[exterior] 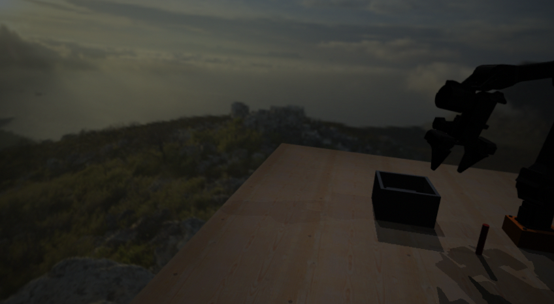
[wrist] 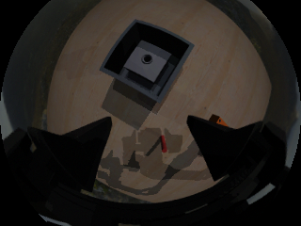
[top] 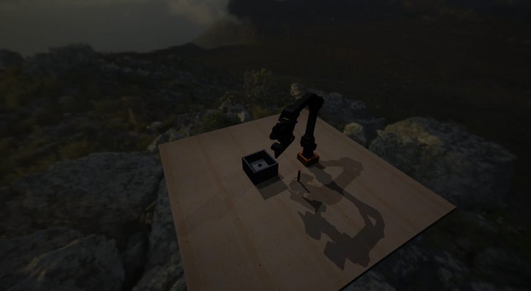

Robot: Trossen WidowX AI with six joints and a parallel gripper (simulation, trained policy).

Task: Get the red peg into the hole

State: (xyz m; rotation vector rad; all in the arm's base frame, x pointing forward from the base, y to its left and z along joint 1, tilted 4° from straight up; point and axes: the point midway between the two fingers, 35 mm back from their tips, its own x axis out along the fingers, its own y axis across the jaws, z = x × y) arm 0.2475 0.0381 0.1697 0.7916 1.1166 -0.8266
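The red peg (top: 299, 176) (exterior: 482, 239) (wrist: 164, 144) stands upright on the table, between the box and the arm's base. The open dark box (top: 263, 175) (exterior: 406, 210) (wrist: 187, 53) stands beside it. On the box's floor a light grey plate (top: 255, 165) (wrist: 139, 64) shows a round hole (top: 260, 164) (wrist: 147, 58) with nothing in it. My gripper (exterior: 446, 170) (wrist: 150, 120) is open and empty, high above the table, pointing down. In the wrist view the peg shows below the space between the fingertips. In the top view the fingers partly overlap.
The wooden table (top: 223, 221) (exterior: 272, 223) (wrist: 80, 89) carries everything. The arm's orange base (top: 308, 160) (exterior: 524, 233) (wrist: 220, 121) stands near the peg. The arm's shadow falls over the table around the peg. Rocks lie beyond the table's edges.
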